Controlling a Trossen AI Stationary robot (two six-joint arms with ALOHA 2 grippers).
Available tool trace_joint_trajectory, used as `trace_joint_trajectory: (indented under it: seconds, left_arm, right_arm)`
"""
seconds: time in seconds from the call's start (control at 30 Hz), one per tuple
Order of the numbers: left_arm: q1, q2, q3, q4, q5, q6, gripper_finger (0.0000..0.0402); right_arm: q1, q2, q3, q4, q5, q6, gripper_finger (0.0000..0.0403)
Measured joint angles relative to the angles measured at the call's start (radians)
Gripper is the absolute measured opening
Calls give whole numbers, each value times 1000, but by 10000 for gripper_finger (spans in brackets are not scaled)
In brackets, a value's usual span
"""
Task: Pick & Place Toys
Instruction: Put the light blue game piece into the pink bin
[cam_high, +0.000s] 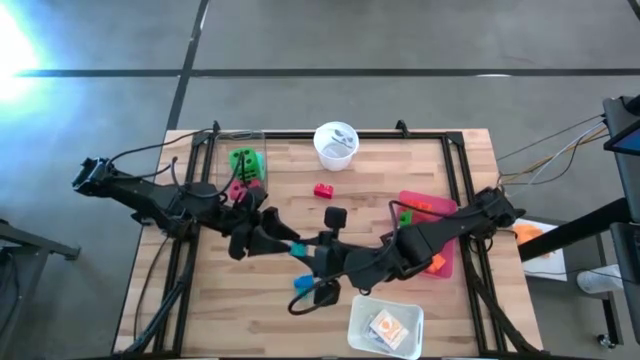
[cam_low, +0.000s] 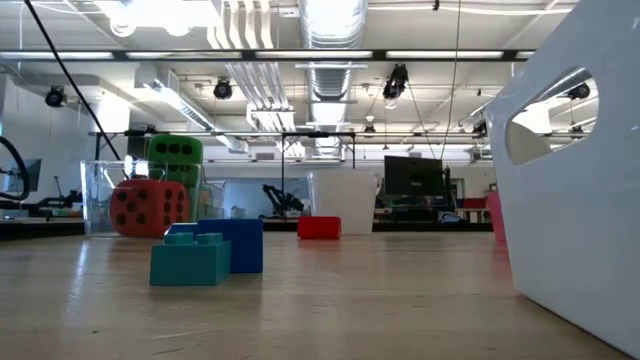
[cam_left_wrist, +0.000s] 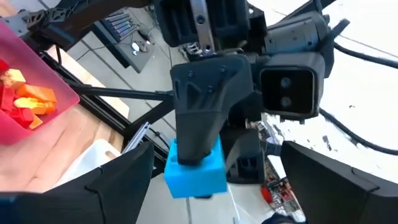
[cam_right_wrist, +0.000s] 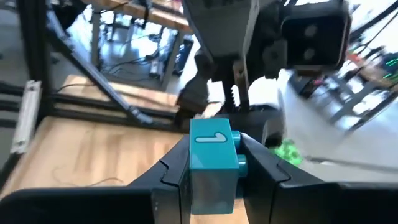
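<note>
A teal brick (cam_right_wrist: 213, 163) hangs in the air above the middle of the table (cam_high: 240, 310), with my right gripper (cam_right_wrist: 214, 155) shut on it. It shows in the high view as the brick (cam_high: 297, 248) between the two arms. My left gripper (cam_left_wrist: 216, 157) faces it from the table's left side, level and open wide. Its two fingers stand on either side of the brick (cam_left_wrist: 196, 171) and are apart from it. On the wood below lie a teal brick (cam_low: 190, 262) and a dark-blue brick (cam_low: 238, 245). My right gripper pinches the brick's two opposite sides (cam_right_wrist: 195, 171) between its two fingers. The fingers come from the table's right side, slanting a little downward. The brick is lifted clear of the table, one end sticking out past the fingertips toward my left gripper.
A clear box (cam_high: 240, 150) at the far left holds a green die (cam_high: 245, 160), with a red die (cam_low: 150, 207) beside it. A white cup (cam_high: 336, 145) and a red brick (cam_high: 323, 190) stand farther back. A pink tray (cam_high: 440, 205) of bricks is at the right, a white bin (cam_high: 385, 325) near the front.
</note>
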Motion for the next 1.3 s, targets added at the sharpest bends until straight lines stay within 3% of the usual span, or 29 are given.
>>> trace_joint_trajectory:
  seconds: [0.3,0.67,0.87,1.03,1.3]
  left_arm:
    - [0,-1,0,-80,-11,98,355]
    - [-2,-2,0,-175,-12,100,355]
    - [-3,-2,0,-241,-12,98,355]
    - [-20,-2,0,-265,-16,98,355]
    - [-63,-2,0,-266,-16,99,356]
  right_arm:
    - [0,-59,0,-217,-207,162,86]
    - [11,-120,0,-566,-422,382,86]
    - [16,-138,-4,-831,-428,543,86]
    - [16,-192,-59,-924,-391,663,86]
    - [16,-408,-355,-922,-339,936,86]
